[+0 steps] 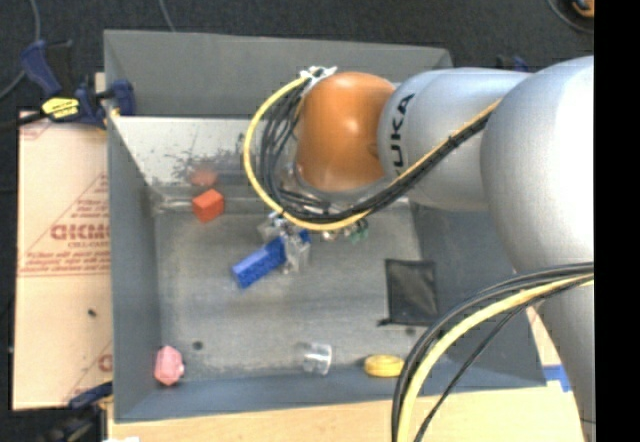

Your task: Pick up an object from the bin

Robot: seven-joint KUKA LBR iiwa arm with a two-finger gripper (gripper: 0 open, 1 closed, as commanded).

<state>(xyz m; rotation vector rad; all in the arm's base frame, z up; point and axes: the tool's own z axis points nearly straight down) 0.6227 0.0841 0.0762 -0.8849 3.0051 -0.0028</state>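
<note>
My gripper hangs in the middle of the bin, just under the arm's orange cover. It is down at the right end of a blue oblong block that lies slanted on the bin floor. The gripper touches or overlaps that end of the block, and the contact itself is hidden. A small orange-red cube sits to the upper left, near the bin's back wall.
A pink lump lies in the front left corner. A small clear cup and a yellow piece lie along the front wall. A flat black square lies on the right. The arm covers the bin's right back part.
</note>
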